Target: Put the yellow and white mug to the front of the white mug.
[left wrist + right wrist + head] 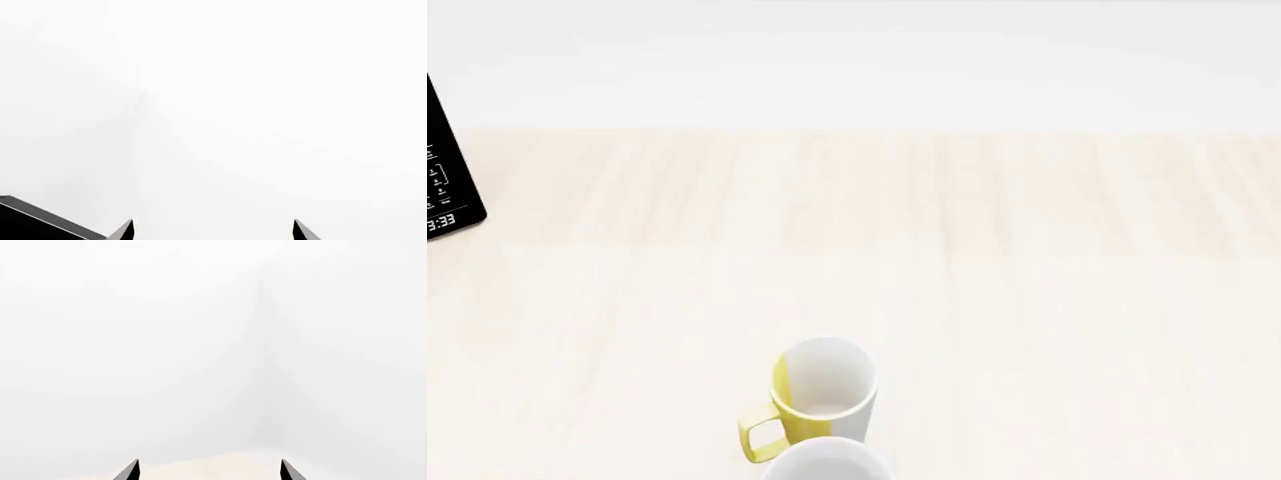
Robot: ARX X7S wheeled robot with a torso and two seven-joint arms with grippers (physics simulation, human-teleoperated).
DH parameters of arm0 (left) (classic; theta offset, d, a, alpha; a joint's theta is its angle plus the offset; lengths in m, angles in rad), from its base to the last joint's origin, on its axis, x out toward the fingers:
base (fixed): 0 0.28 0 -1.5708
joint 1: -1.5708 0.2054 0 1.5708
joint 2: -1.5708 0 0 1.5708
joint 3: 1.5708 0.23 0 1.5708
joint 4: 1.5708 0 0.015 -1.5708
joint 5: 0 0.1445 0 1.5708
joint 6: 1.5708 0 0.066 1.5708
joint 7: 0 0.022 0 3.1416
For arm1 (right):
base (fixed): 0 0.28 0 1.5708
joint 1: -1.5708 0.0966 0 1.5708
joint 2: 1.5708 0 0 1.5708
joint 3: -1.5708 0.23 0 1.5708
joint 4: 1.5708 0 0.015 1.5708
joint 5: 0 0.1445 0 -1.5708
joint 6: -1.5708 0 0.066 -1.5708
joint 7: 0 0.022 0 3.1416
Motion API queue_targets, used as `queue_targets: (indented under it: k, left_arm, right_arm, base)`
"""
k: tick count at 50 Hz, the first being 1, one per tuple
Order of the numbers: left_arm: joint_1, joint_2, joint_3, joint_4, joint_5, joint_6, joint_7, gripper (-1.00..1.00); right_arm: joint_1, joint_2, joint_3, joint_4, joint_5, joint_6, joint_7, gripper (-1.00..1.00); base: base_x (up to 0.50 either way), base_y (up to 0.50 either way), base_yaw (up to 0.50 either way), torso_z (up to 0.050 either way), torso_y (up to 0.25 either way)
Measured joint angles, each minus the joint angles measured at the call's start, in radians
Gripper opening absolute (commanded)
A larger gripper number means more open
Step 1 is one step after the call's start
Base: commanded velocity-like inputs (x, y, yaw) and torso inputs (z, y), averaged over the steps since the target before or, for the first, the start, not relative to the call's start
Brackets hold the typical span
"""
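The yellow and white mug (821, 395) stands upright on the pale wood table (1028, 300), near the front middle in the head view, its yellow handle (761, 438) pointing front-left. Just in front of it, the rim of the white mug (827, 463) shows, cut off by the frame's lower edge. Neither gripper shows in the head view. In the left wrist view my left gripper (213, 231) is open and empty, facing a blank white wall. In the right wrist view my right gripper (209, 471) is open and empty, over a strip of the table (207, 465).
A black appliance with a digital clock display (447, 180) stands at the table's far left edge. A white wall runs behind the table. A dark edge (40, 220) shows in the corner of the left wrist view.
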Motion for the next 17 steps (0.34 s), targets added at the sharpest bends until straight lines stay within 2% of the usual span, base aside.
queue_targets:
  k: [7,17]
  left_arm:
    - [0.027,-0.005,0.009,-0.023,0.075,0.106,-0.154,1.00]
    - [0.070,0.000,0.011,-0.021,0.152,0.217,-0.294,1.00]
  right_arm:
    - [-0.010,-0.010,0.001,0.002,-0.040,-0.053,0.018,1.00]
    - [-0.019,-0.022,0.010,0.004,-0.075,-0.100,0.045,1.00]
  base:
    - [0.00,0.00,0.00,0.000,0.000]
    - [0.00,0.00,0.00,0.000,0.000]
